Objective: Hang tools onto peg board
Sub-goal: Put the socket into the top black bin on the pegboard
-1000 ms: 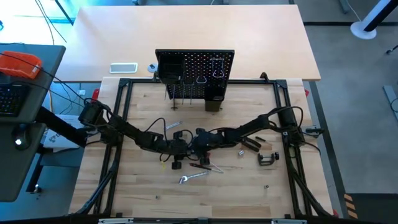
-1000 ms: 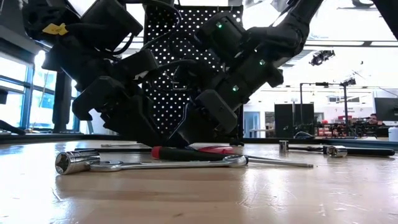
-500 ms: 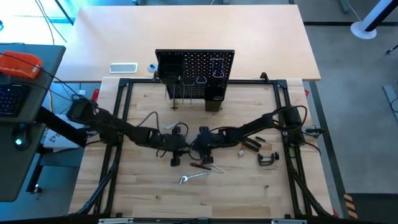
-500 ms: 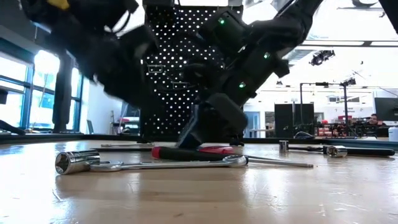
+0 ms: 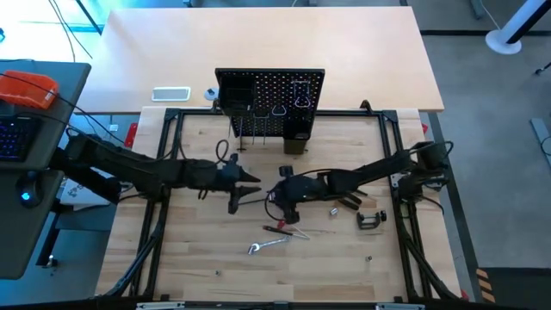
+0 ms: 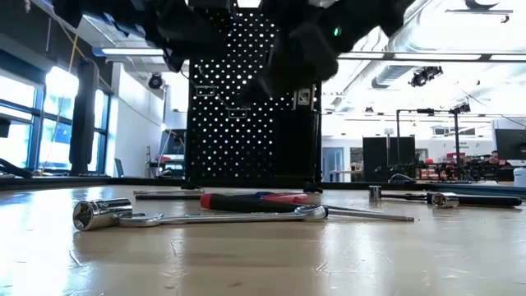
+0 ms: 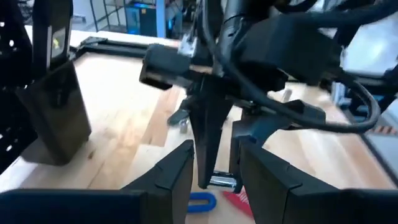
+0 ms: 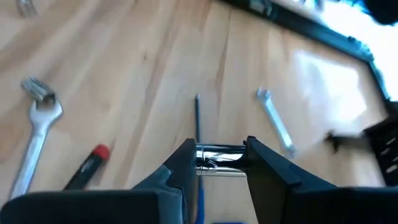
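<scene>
Item: short chrome socket, a plain cylinder. Location: off the table, above its middle, in front of the peg board [image 5: 269,103] and well apart from it. Holder: your right gripper [image 5: 280,198], fingers closed narrowly across the chrome socket. Your left gripper [image 5: 248,179] hangs just beside it, fingers partly apart; it grips nothing. Handling, as judged: light, rigid steel. The polished chrome looks slippery, so expect the socket to pivot between the pads if it is knocked. Still on the table: red-handled screwdriver [image 5: 280,229], wrench [image 5: 267,246], C-clamp [image 5: 371,219]. Markings: none readable on any tool. A yellowish label [image 7: 56,40] by the board is too blurred to read.
</scene>
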Robot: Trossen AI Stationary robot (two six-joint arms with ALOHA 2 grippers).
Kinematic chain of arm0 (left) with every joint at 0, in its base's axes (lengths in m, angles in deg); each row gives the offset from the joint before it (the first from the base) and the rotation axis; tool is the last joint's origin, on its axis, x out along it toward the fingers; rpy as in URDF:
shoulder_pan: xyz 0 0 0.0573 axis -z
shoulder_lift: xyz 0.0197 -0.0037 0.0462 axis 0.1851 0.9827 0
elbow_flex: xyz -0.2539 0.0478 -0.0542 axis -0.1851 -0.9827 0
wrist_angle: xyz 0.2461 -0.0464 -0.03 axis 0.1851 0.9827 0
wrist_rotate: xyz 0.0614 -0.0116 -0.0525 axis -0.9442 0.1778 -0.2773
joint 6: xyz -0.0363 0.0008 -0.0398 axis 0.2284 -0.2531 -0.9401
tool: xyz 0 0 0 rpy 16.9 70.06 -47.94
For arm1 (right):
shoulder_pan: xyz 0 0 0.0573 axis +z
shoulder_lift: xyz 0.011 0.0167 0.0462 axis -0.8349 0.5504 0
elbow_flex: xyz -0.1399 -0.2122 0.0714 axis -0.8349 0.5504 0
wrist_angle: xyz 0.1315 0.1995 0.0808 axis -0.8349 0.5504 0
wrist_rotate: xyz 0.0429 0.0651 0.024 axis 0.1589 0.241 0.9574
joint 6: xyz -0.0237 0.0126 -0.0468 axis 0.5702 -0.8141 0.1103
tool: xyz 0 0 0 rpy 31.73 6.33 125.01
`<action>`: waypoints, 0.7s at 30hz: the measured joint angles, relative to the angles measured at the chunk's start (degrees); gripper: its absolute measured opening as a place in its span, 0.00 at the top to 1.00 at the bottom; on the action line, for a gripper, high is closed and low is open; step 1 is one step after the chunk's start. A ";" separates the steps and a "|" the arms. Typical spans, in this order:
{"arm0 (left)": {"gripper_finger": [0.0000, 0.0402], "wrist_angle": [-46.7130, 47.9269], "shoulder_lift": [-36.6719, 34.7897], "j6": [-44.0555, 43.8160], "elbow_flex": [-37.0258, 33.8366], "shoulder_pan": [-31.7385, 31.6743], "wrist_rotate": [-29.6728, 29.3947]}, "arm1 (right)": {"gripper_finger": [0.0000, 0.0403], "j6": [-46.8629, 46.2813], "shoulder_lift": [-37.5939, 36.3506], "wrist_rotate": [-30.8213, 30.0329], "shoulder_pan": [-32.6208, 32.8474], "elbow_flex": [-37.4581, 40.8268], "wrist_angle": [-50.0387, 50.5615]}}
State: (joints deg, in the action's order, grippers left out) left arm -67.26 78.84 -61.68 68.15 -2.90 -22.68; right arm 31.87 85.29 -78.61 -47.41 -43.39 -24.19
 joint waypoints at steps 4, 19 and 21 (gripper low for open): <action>0.70 -4.37 0.85 -3.03 0.00 -0.78 2.68 | 0.76 5.04 -3.05 -3.58 1.91 0.00 -2.91; 0.70 -18.26 2.27 -12.88 -0.03 -3.63 8.96 | 0.76 28.39 -8.00 -22.85 8.43 -0.04 -12.55; 0.70 -18.88 2.27 -13.98 -0.04 -4.12 10.46 | 0.76 30.86 -8.03 -24.51 8.83 -0.04 -14.30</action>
State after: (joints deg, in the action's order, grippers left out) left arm -86.14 81.11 -75.66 68.11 -7.02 -12.22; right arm 62.73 77.26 -103.12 -38.58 -43.44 -38.49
